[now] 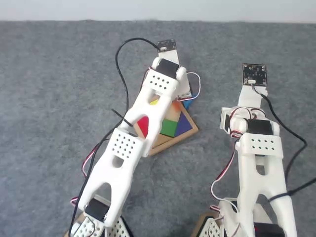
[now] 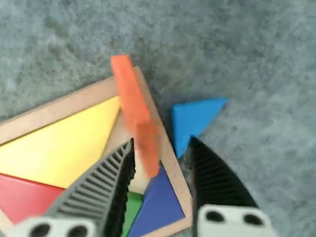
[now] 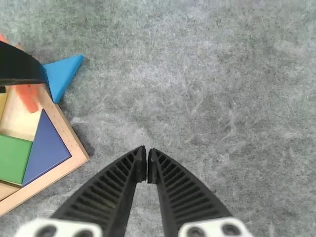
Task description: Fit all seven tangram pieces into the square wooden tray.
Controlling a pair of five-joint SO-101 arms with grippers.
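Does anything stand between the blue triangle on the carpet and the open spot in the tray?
Yes. The orange piece stands tilted across the tray rim at that corner, over the bare spot, with the left hand open around it. The blue triangle lies just outside that rim.

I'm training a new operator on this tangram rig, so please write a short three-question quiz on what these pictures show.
1. True or false: the light blue wooden triangle lies inside the square wooden tray.
2. Multiple choice: the right hand is A) open, B) shut on nothing, C) shut on a piece.
3. Fill in: the orange wooden piece over the tray's rim sits between the open fingers of the ___ hand.

Key
1: False. It lies on the grey felt just outside the tray's corner.
2: B.
3: left hand.
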